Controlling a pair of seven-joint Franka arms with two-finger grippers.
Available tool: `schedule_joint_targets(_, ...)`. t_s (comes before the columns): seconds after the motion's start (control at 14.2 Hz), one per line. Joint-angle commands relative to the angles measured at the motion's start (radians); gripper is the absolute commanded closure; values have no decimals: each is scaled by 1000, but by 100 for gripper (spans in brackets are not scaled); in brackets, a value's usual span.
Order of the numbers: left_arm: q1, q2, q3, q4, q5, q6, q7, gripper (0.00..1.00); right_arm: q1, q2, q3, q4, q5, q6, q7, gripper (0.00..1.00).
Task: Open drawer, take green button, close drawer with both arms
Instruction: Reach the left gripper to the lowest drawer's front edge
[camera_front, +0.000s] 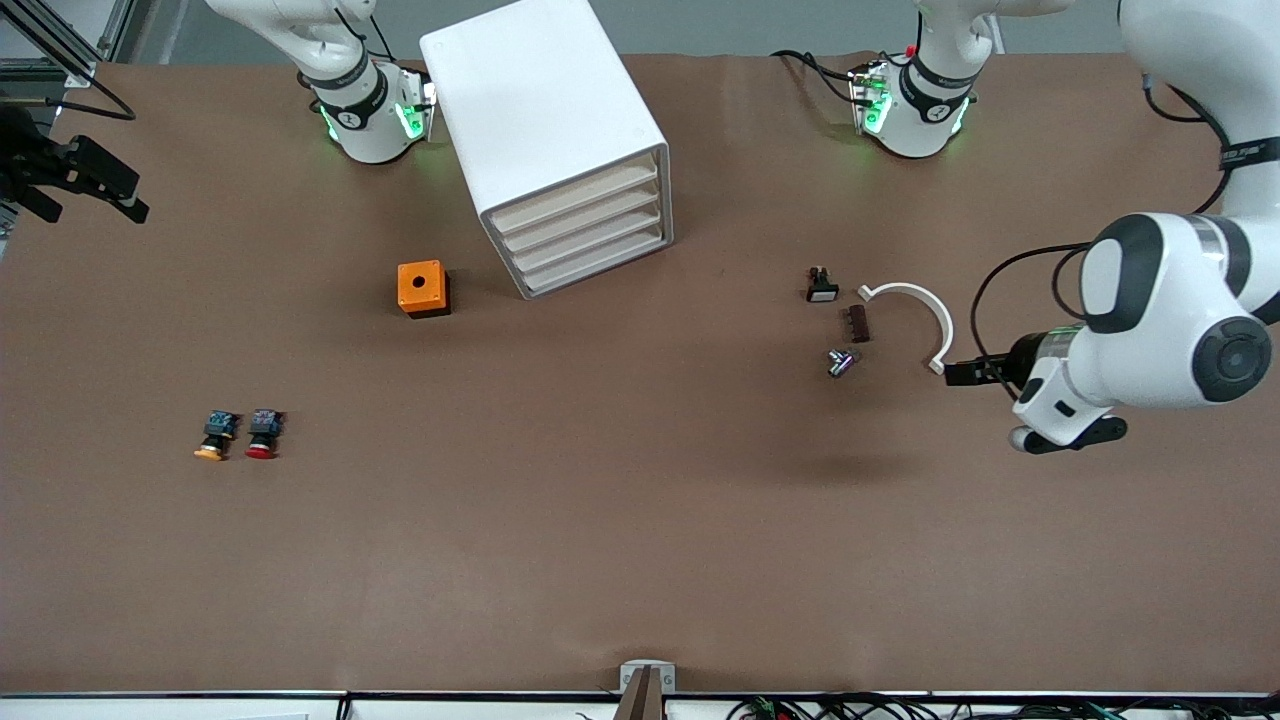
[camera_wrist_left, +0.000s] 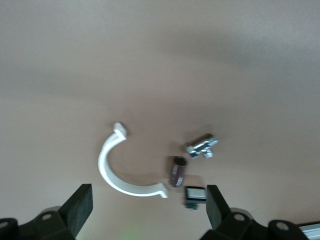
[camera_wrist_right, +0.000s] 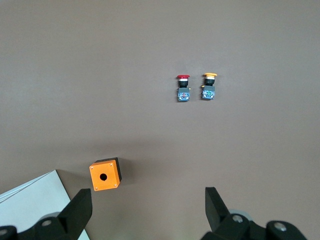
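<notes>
Green-capped button: none shows anywhere on the tabletop (camera_front: 640, 560), so it is most likely inside the white drawer cabinet (camera_front: 545, 130), whose four drawers (camera_front: 585, 232) all sit closed. The cabinet stands between the two arm bases, its drawer fronts angled toward the front camera.

An orange box (camera_front: 423, 288) with a round hole on top sits beside the cabinet, toward the right arm's end of the tabletop. Nearer the front camera lie a red-capped button (camera_front: 264, 432) and a yellow-orange-capped button (camera_front: 215, 436), side by side.

Toward the left arm's end lie a white curved clip (camera_front: 920, 315), a small brown block (camera_front: 857, 324), a small black part with a pale face (camera_front: 821, 286) and a metal fitting (camera_front: 840, 362).

The left gripper (camera_front: 968, 373) hovers high above the tabletop, jaws wide open and empty. The right gripper (camera_wrist_right: 147, 210) hangs high up at the side edge of the tabletop, away from the orange box and the cabinet, jaws also wide open and empty.

Nothing of the task looks begun. Risks as I judge them: the wrong drawer gets pulled; the light cabinet slides rather than opening unless one arm braces it; the red or yellow-orange button is mistaken for the target; the left gripper knocks the clip if it comes down.
</notes>
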Motion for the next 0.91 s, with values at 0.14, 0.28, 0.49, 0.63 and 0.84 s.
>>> schedule_joint_targets(0.14, -90, 20, -2, 31, -102, -18, -330, 0, -3, -17, 2, -4, -13, 0, -4, 0)
schedule_joint_targets(0.28, -117, 38, -4, 34, -190, -23, -449, 0, -3, -17, 2, -6, -10, -4, -3, 0)
schedule_joint_targets(0.49, -122, 75, -39, 37, -336, -24, -605, 0, -1, -17, 2, -6, -9, -10, -1, 0)
schedule_joint_targets(0.63, -124, 102, -88, 37, -352, -52, -723, 0, -3, -17, -1, -7, -9, -14, 0, 0)
schedule_joint_targets(0.84, -122, 178, -159, 39, -357, -75, -968, 0, -3, -17, -1, -6, -9, -30, 2, 0)
